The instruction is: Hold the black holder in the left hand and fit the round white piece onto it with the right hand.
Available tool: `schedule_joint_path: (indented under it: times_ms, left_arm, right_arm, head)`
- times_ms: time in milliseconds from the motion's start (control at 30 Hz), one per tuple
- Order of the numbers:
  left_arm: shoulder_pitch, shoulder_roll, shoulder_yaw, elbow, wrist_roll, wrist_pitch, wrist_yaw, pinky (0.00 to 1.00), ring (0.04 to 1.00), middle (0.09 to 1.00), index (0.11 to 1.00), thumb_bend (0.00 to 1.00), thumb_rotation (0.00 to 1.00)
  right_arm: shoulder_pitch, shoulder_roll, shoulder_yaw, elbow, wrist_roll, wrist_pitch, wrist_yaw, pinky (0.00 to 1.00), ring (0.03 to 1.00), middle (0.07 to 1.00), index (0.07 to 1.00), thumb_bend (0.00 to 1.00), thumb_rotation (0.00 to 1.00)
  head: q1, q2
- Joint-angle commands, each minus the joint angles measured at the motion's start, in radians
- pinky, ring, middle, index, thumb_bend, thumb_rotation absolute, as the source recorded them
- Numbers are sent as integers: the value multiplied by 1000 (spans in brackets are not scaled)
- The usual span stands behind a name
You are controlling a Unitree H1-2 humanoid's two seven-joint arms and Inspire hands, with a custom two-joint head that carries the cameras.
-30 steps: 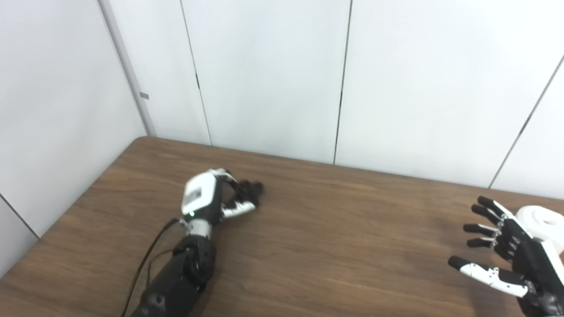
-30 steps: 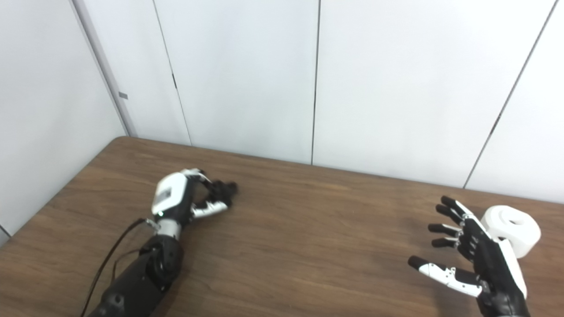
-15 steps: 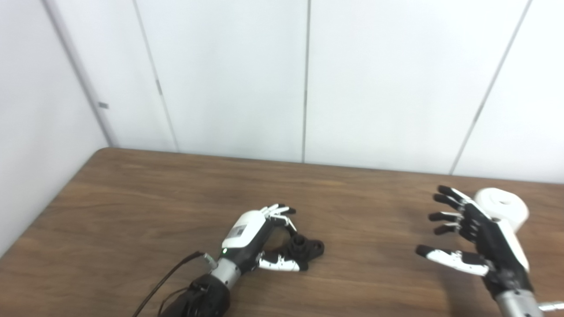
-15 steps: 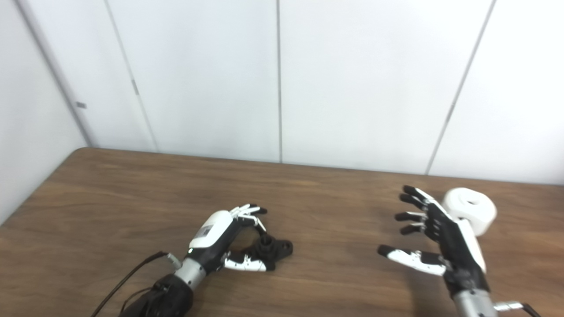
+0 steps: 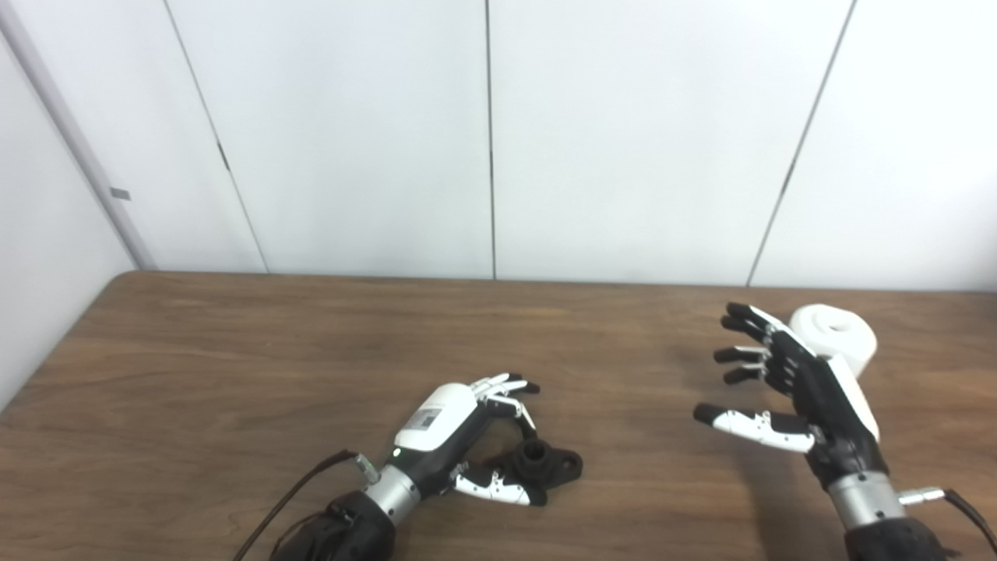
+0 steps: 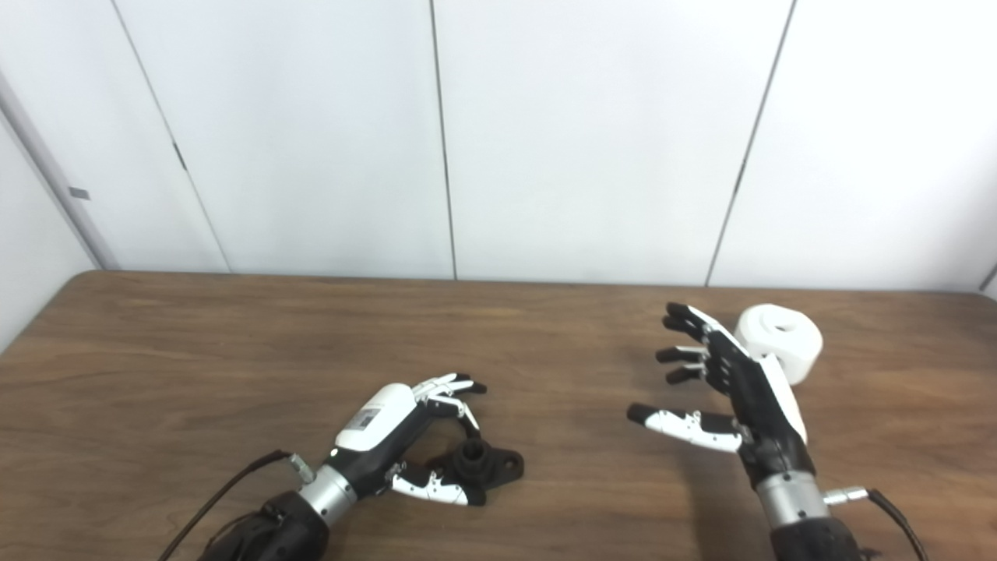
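The black holder (image 5: pixel 547 465) lies on the brown table (image 5: pixel 234 351), a short post standing up from its flat base. My left hand (image 5: pixel 467 425) is cupped around its left side. The index finger bends down onto it, the other fingers reach out past it, and the thumb lies along its near edge. The round white piece (image 5: pixel 833 339), a thick ring with a hollow centre, rests at the far right of the table. My right hand (image 5: pixel 787 389) hovers just in front and left of it, open, fingers spread, palm facing left, holding nothing. In the right eye view the white piece (image 6: pixel 781 339) is partly hidden behind this hand.
White wall panels (image 5: pixel 491 132) rise straight behind the table's far edge. The table's left corner (image 5: pixel 117 276) is rounded. A black cable (image 5: pixel 296 499) runs along my left forearm. Bare wood lies between the two hands.
The camera has swung, shifting the whole picture. On the table, my left hand and the holder have come right and nearer, and its fingers have loosened. The right hand stays spread by the white piece.
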Motion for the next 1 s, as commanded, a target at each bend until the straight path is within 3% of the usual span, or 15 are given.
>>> schedule_joint_path:
  times_ms: [0,100,167,267,300,433,533,633,800,967]
  left_arm:
    - [15,-4,-39,52,17,-11,-65,907,933,882,480,524,58]
    - [12,6,-53,65,10,-22,-97,896,930,881,480,524,56]
    - [10,18,-56,69,0,-30,-113,895,930,880,480,523,56]
    - [9,38,-47,94,-23,-86,-110,868,923,873,480,523,55]
    - [9,43,-45,97,-26,-96,-110,855,918,872,480,523,54]
    - [15,62,-32,115,-39,-137,-104,824,903,869,481,522,51]
    - [15,69,-27,136,-47,-167,-99,816,896,865,481,522,50]
    - [20,76,-26,127,-38,-167,-105,823,895,864,482,521,48]
    - [32,79,-14,116,-61,-169,-118,841,891,858,482,521,47]
    - [43,78,1,106,-66,-173,-119,824,884,852,482,520,45]
  right_arm:
    - [-36,-29,-14,-55,1,-22,0,569,682,820,837,668,201]
    - [-48,-54,-29,-78,11,-23,5,558,678,809,826,686,193]
    - [-60,-59,-44,-80,26,-55,-4,550,671,788,816,698,181]
    - [-93,-75,-76,-90,25,-96,-27,540,636,716,784,670,191]
    - [-104,-86,-85,-95,12,-88,-29,554,643,718,782,675,203]
    - [-160,-115,-138,-97,-111,-3,-96,614,759,863,803,689,202]
    - [-195,-125,-182,-34,-167,-11,-171,658,837,931,796,716,219]
    - [-228,-163,-221,43,-188,-19,-217,813,929,977,821,720,261]
    - [-257,-238,-239,97,-167,54,-181,990,992,990,851,778,295]
    - [-269,-289,-235,181,-91,64,-123,770,959,1000,942,791,265]
  head:
    - [-32,-3]
    - [-72,-14]
    - [-139,-20]
    - [-235,-39]
    - [-235,-39]
    - [-341,-71]
    - [-377,-88]
    - [-392,-94]
    - [-410,-96]
    - [-416,-94]
